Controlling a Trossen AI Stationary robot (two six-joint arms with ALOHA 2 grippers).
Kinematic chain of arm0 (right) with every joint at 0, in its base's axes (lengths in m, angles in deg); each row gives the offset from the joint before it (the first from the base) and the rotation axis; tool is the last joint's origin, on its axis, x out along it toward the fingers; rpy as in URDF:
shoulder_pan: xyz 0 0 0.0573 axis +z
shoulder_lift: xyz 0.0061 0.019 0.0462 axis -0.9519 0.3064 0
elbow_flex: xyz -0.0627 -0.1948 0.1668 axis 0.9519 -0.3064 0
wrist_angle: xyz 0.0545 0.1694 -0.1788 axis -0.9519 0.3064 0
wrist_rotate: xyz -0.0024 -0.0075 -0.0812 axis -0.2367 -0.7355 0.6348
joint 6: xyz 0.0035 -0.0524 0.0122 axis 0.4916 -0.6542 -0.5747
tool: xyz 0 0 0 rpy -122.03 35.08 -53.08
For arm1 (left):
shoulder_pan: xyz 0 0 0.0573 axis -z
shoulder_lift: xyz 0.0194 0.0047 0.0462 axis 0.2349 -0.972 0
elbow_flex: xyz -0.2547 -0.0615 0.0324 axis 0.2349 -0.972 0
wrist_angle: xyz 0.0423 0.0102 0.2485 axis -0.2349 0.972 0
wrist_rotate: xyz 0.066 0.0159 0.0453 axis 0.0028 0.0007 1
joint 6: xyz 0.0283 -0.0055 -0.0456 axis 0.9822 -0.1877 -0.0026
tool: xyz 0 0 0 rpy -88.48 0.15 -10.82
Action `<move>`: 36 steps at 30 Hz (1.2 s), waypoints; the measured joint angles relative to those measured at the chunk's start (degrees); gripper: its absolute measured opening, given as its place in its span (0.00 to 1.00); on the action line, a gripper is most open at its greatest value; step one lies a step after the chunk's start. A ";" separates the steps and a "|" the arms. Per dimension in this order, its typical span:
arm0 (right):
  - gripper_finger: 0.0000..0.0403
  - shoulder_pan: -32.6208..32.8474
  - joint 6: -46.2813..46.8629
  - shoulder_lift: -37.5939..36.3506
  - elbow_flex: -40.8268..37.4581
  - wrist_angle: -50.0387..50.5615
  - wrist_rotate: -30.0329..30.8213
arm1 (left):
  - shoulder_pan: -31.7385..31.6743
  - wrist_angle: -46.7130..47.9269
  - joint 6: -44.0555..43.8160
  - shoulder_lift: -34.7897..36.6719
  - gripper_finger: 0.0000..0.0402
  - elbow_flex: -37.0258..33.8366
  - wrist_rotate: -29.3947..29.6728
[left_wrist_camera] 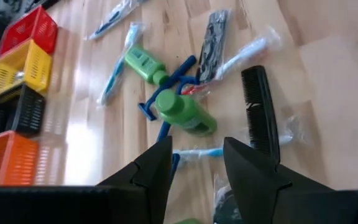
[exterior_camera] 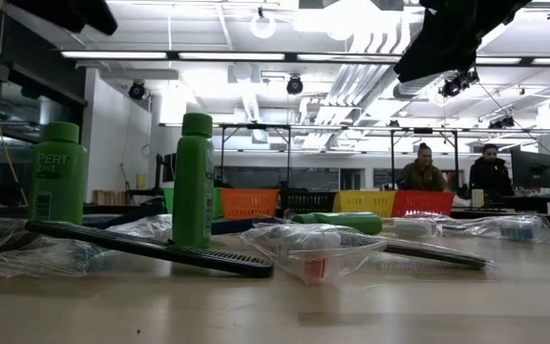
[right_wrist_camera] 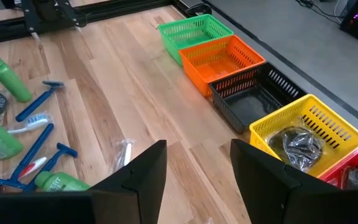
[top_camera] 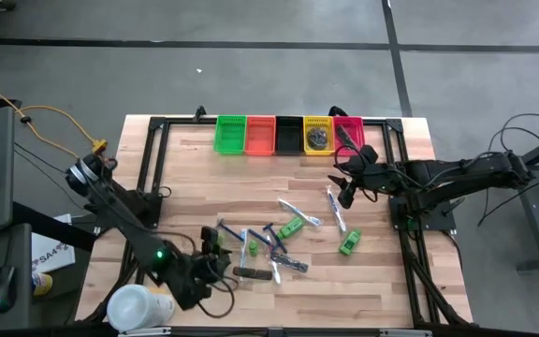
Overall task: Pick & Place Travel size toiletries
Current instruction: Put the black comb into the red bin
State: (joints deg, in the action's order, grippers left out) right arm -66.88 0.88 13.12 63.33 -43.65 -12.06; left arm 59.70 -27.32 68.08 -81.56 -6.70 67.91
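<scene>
The table (top_camera: pixel 363 290) fills the centre of the high view, with five bins (top_camera: pixel 289 135) along its top edge and a white tub (top_camera: pixel 138 307) cut off at lower left. Toiletries (top_camera: pixel 279 245) lie scattered at centre. In the low view a green bottle (exterior_camera: pixel 61 183) at left reads "PERT"; wrappers blur the rest. The left gripper (left_wrist_camera: pixel 197 171), lower left, and the right gripper (right_wrist_camera: pixel 197 171), upper right, both stand apart, empty.

only thing i can actually read is "PERT" on the green bottle (exterior_camera: pixel 60 172) standing at the low view's left edge
</scene>
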 joint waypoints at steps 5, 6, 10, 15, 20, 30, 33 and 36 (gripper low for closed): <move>0.43 0.00 0.00 0.00 0.00 0.02 0.02 | 0.98 12.04 -3.18 -7.70 0.36 9.82 1.79; 0.43 0.00 0.00 0.00 0.00 0.03 0.02 | 0.98 14.16 -4.34 -9.06 0.36 11.24 1.73; 0.43 0.00 0.00 0.00 0.00 0.31 0.04 | 0.76 18.00 -8.33 -13.68 0.36 14.21 -0.17; 0.43 -0.02 0.00 0.00 0.00 0.43 0.24 | 0.80 16.60 -8.53 -18.11 0.36 14.47 -4.32; 0.43 -0.02 0.00 0.00 0.00 0.75 0.24 | 0.78 13.87 -8.31 -20.94 0.36 14.47 -8.79; 0.43 -0.02 0.00 0.00 0.00 0.79 0.26 | 0.74 8.90 -2.11 -21.98 0.36 14.47 -17.12; 0.43 -0.02 0.02 0.02 0.00 0.81 0.26 | 0.74 6.76 1.73 -23.03 0.36 14.58 -15.49; 0.43 -0.02 0.12 0.00 0.00 0.85 0.26 | 0.78 7.86 2.42 -24.96 0.36 14.45 -12.68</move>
State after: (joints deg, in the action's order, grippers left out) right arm -66.90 1.00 13.12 63.33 -42.80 -11.79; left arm 60.48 -19.47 70.50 -106.52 7.75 55.23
